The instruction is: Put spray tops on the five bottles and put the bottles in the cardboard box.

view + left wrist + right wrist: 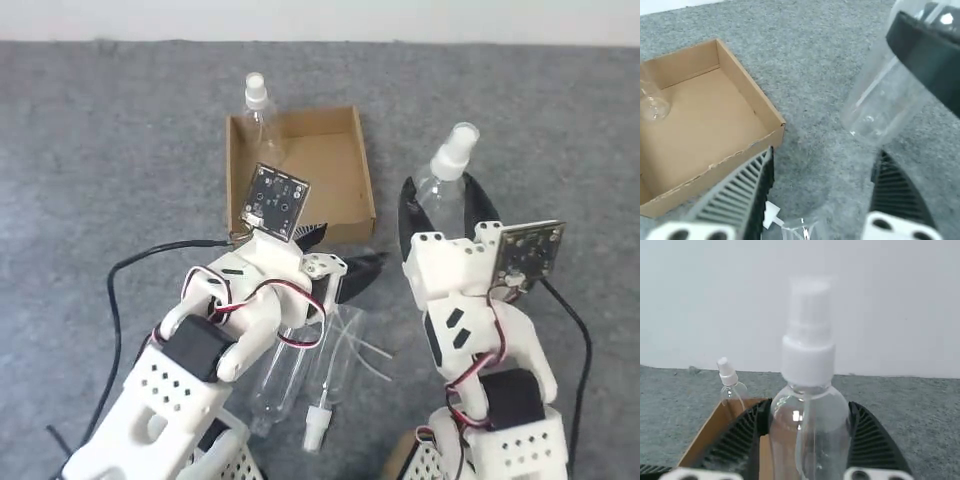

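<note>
My right gripper (447,205) is shut on a clear bottle (443,190) with a white spray top (455,145), held upright off the carpet to the right of the cardboard box (352,170). The right wrist view shows that bottle (810,415) between the black fingers (867,440). Another capped bottle (262,115) stands in the box's far left corner. My left gripper (338,255) is open just in front of the box, over the carpet. Under the left arm lie a clear uncapped bottle (285,365) and a loose spray top (318,425). In the left wrist view the held bottle (885,100) hangs beyond my open gripper (820,200).
Thin clear dip tubes (368,348) lie on the grey carpet between the arms. A black cable (130,270) runs along the left. The box's floor (705,120) has free room beside the standing bottle (652,102). A white wall (890,300) rises behind the table.
</note>
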